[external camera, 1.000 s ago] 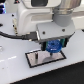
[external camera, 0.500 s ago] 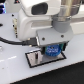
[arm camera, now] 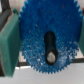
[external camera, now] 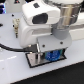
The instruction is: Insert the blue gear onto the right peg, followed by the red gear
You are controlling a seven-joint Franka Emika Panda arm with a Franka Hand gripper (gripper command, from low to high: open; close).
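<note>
Tool (external camera: 50,56) clamped on flat bright-blue toothed gear (arm camera: 49,42), low over black-bordered light grey rectangular plate (external camera: 34,61) on white tabletop (external camera: 15,70).

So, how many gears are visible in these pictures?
1: the flat round bright-blue toothed gear, held in the hand over the black-bordered light grey rectangular plate. A red one may be hidden.

A large bright-blue toothed plastic gear disc (arm camera: 47,45) fills the view, a dark peg at its centre, flanked by green gripper pads (arm camera: 10,45)
</note>
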